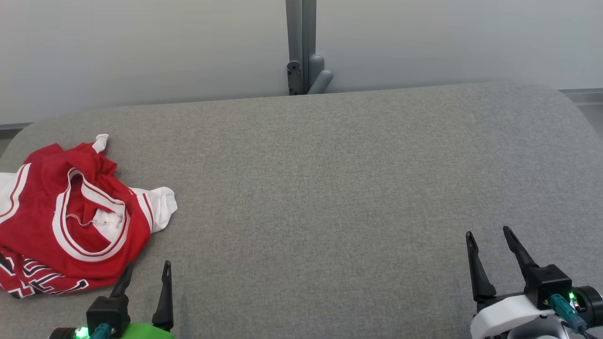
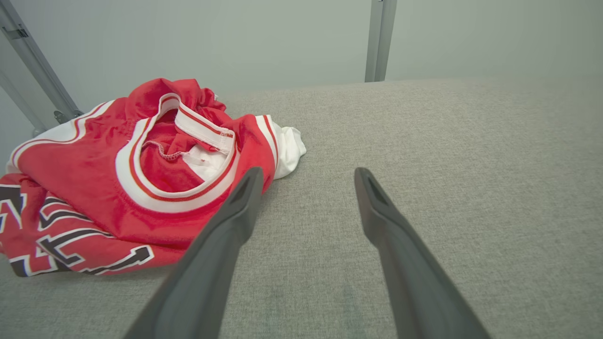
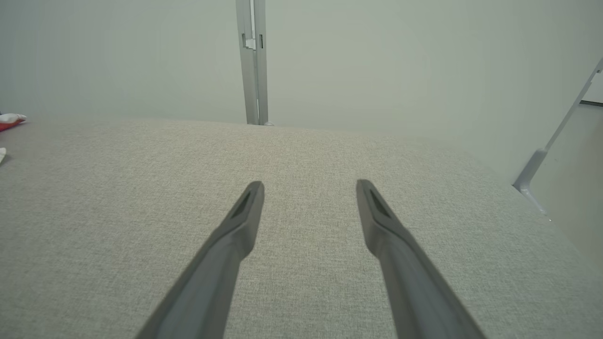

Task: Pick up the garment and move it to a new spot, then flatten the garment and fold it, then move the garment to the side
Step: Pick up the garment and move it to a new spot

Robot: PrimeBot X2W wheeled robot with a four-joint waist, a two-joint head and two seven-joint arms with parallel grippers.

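The garment (image 1: 70, 216) is a red jersey with white trim and dark lettering, lying crumpled at the left edge of the grey padded table (image 1: 330, 188). In the left wrist view the garment (image 2: 118, 188) sits left of my fingers, neck opening up. My left gripper (image 1: 148, 268) stands open at the lower left, just below and right of the jersey's near hem, holding nothing. The same left gripper (image 2: 306, 176) has one fingertip in front of the cloth's edge. My right gripper (image 1: 487, 233) is open at the lower right, far from the jersey. Bare table lies under the right gripper (image 3: 308, 188).
A grey metal post (image 1: 301, 47) with a bracket rises behind the table's far edge against a pale wall. The table's corners are rounded. A slanted metal strut (image 3: 551, 141) stands off the right side. A sliver of the garment (image 3: 9, 120) shows at the far left in the right wrist view.
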